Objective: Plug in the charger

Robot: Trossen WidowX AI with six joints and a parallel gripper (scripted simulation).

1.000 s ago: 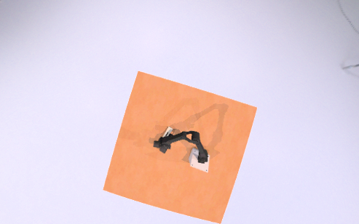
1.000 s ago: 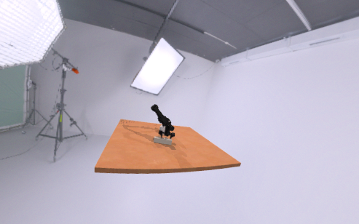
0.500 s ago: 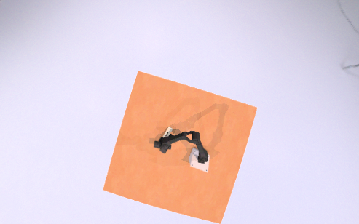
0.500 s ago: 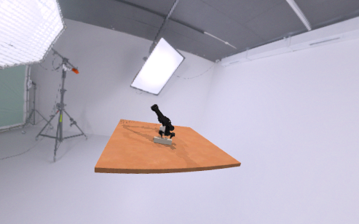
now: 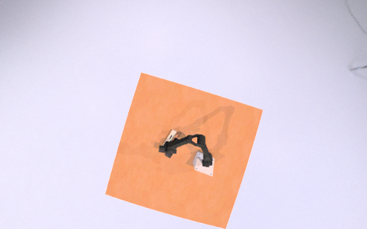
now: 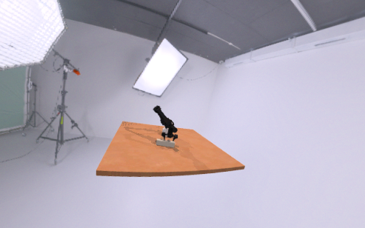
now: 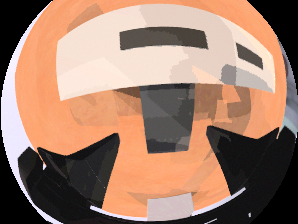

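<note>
The cream power strip [image 5: 173, 132] [image 6: 161, 142] [image 7: 90, 65] lies on the table and crosses the upper part of the wrist view. It shows one wide dark slot area near its middle and a smaller one towards its right end. A dark grey block [image 7: 167, 112], which looks like the charger, shows at the strip's near edge; its prongs cannot be seen. My gripper [image 6: 169, 140] [image 7: 164, 134] is open, with one finger to each side of the dark block in the wrist view and nothing held. Whether the block touches the strip cannot be told.
The orange table top [image 5: 147, 178] [image 6: 135, 161] carries the arm and the strip. The arm's pale base plate [image 5: 204, 170] is to the right of the strip in the top view. A pale piece [image 7: 170, 206] shows at the wrist view's bottom edge. Arm shadows fall across the table.
</note>
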